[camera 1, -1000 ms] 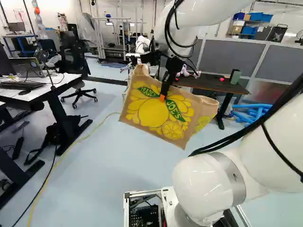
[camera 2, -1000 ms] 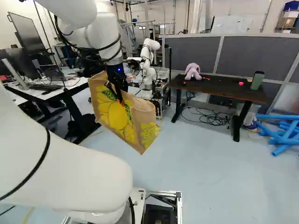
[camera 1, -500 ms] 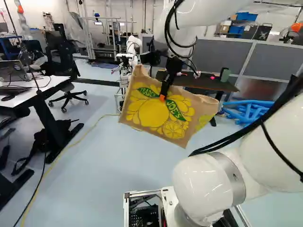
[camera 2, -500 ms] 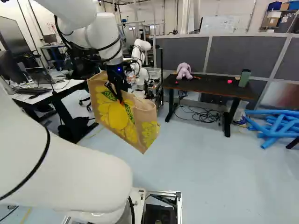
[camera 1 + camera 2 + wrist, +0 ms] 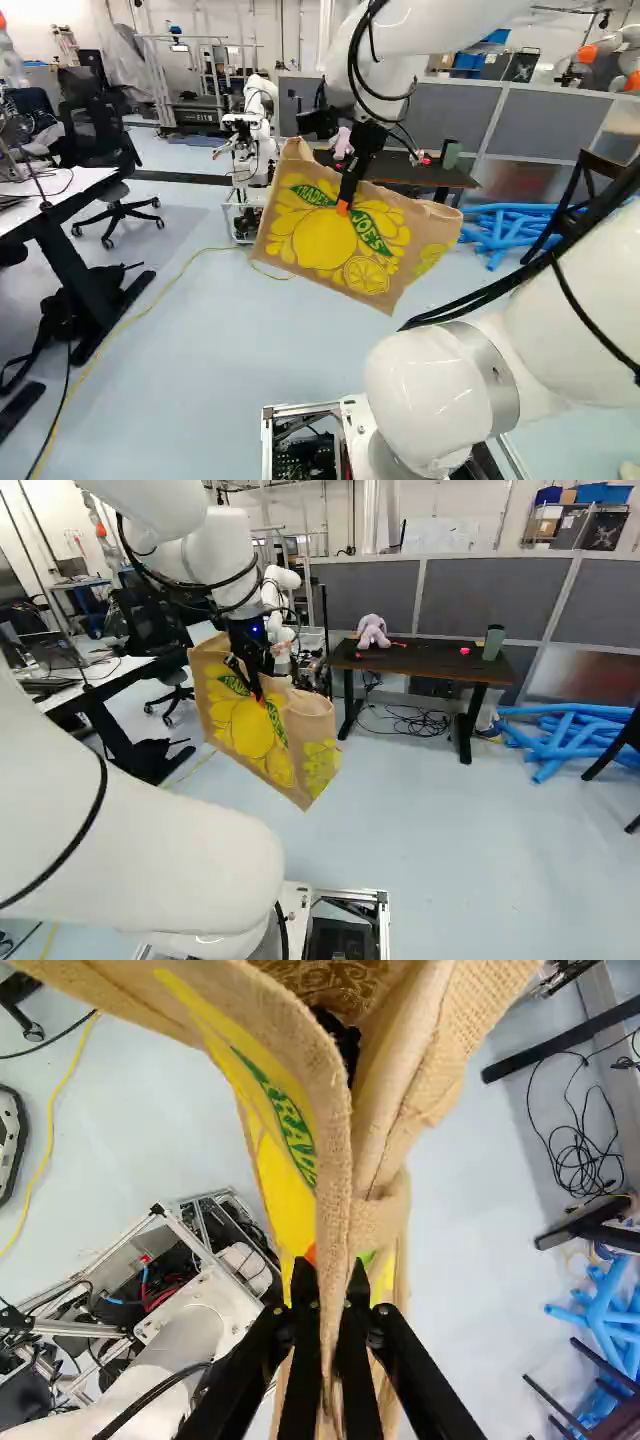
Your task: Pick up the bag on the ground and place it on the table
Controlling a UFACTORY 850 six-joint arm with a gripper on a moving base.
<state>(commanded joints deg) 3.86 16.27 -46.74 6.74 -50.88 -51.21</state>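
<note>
In the left base view my gripper [image 5: 350, 185] is clamped on the top edge of the tan bag [image 5: 330, 240], which hangs tilted in the air with its yellow fruit print showing. The wrist view shows the gripper [image 5: 328, 1305] shut, one layer of the bag's fabric [image 5: 335, 1180] pinched between its two fingers. The bag's mouth gapes ahead of them. In the right base view the dark table [image 5: 425, 660] stands beyond and to the right of the bag, carrying a purple plush toy [image 5: 372, 631], a small red object and a green cup [image 5: 494, 642].
Another robot [image 5: 255, 130] stands beyond the bag. A white desk [image 5: 75, 185] and a chair [image 5: 110, 150] are at the left. Blue tubes [image 5: 570, 735] lie right of the dark table, near a dark chair [image 5: 628, 745]. Cables [image 5: 410, 720] lie under that table.
The base has moved, turning to the right: the desk, dark table and blue tubes have all shifted left in the base views. The arm holds its pose, with the bag still in the gripper.
</note>
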